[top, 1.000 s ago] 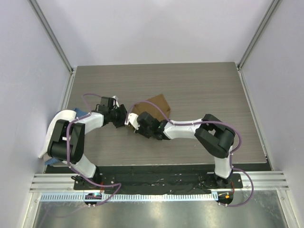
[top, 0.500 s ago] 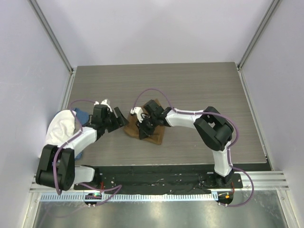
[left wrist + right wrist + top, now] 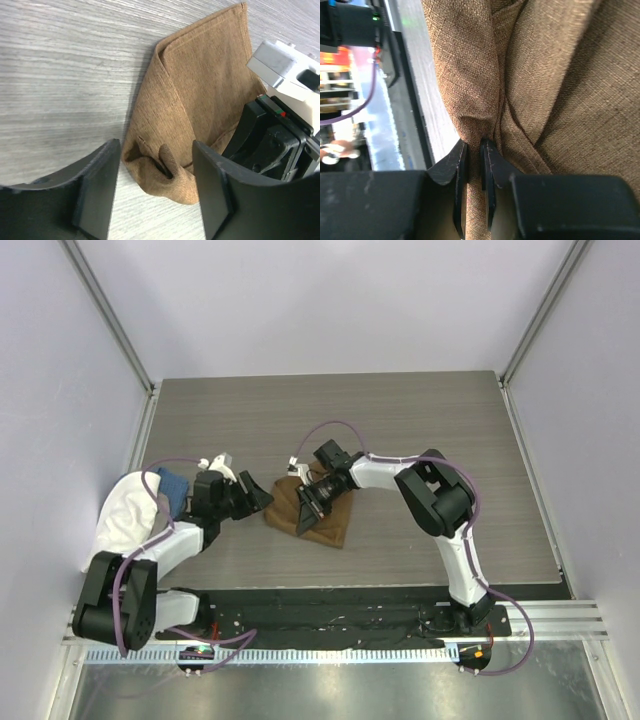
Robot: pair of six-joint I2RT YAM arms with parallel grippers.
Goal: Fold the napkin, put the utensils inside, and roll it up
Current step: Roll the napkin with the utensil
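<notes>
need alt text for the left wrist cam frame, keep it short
A folded tan-brown napkin lies on a grey wood-grain table, its bunched near corner framed between the open black fingers of the left gripper. At the right edge, the right gripper sits down against the napkin's side.

My left arm [image 3: 178,532] sits folded low at the left, its end effector [image 3: 253,497] pointing right, fingers spread and gripping nothing. My right arm [image 3: 385,471] reaches left across the middle, its end effector [image 3: 308,516] pinched almost closed on a fold of the napkin [image 3: 332,528]
</notes>
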